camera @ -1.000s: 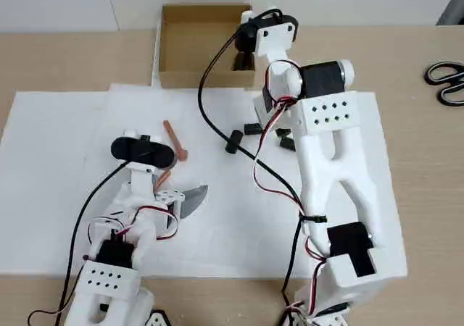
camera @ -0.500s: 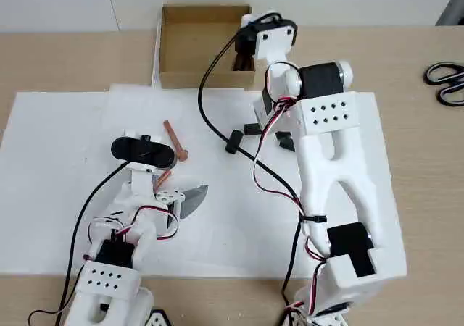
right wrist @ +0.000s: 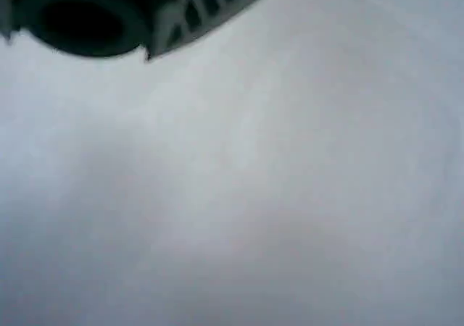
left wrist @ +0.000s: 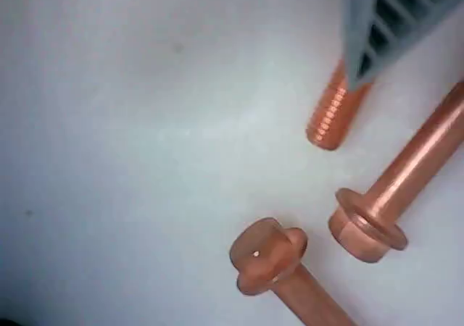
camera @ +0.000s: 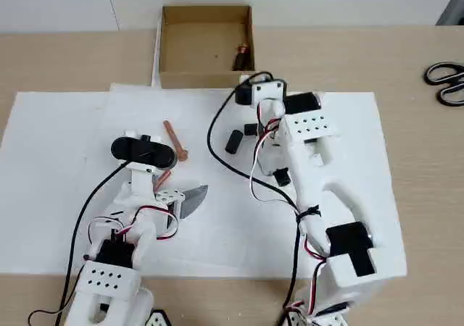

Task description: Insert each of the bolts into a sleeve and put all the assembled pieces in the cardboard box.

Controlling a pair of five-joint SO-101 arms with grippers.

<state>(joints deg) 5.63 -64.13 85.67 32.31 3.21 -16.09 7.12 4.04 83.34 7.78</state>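
In the upper centre, the cardboard box [camera: 196, 47] holds one sleeved bolt [camera: 241, 54]. Lower left, the left gripper [camera: 187, 194] looks spread above loose bolts [left wrist: 406, 177]; the right gripper [right wrist: 206, 3], by a sleeve [right wrist: 80, 22], I cannot tell.

- A cardboard box [camera: 196, 47] sits at the far side of the table [camera: 72, 58], behind a sheet [camera: 58, 195].
- A bolt-and-sleeve piece [camera: 242, 54] lies in the box, against its right wall.
- On the sheet, a bolt [camera: 175, 140] lies left of a sleeve [camera: 233, 141].
- Scissors [camera: 446, 82] lie on the table to the far right, off the sheet.
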